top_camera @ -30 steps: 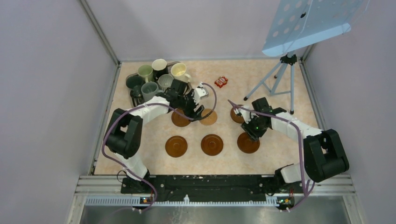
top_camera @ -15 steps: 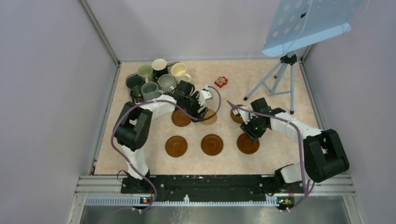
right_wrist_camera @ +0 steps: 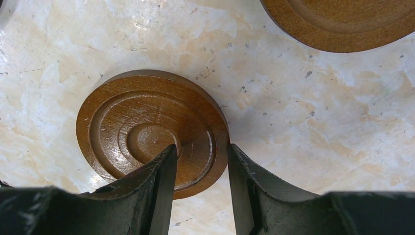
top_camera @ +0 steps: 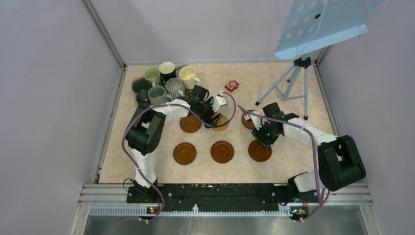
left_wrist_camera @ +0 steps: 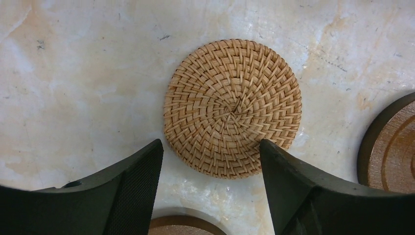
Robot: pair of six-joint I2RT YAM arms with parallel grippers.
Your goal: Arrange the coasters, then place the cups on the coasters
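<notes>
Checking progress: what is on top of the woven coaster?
Nothing rests on the woven coaster; its weave shows bare. The tabletop beneath it is covered.

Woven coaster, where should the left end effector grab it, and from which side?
Take the woven coaster by its rim, coming from straight above and pinching one edge. It lies flat and thin on the table, with no handle or raised lip to catch. The left end effector hangs open above its near edge.
</notes>
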